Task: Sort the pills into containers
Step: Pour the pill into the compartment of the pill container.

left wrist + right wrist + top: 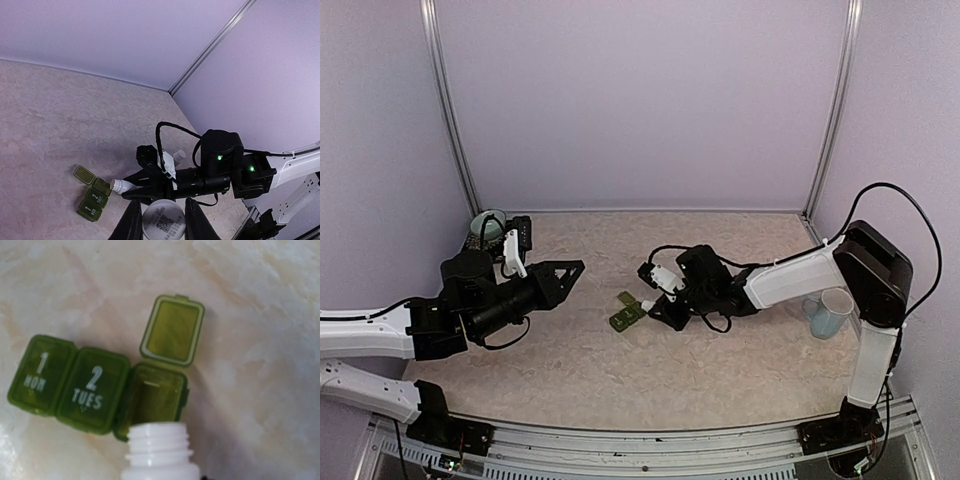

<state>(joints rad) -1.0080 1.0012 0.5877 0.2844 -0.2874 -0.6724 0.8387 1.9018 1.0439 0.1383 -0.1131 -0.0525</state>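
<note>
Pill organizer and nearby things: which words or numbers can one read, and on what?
"1 MON": end lid of the pill organizer.
"2 TUES": middle lid.
White cap: printed pattern, too blurred to read.
Open lid and white bottle: no text.

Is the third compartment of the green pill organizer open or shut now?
Open. The lid of the third compartment lies flipped back; the MON and TUES compartments are shut.
</note>
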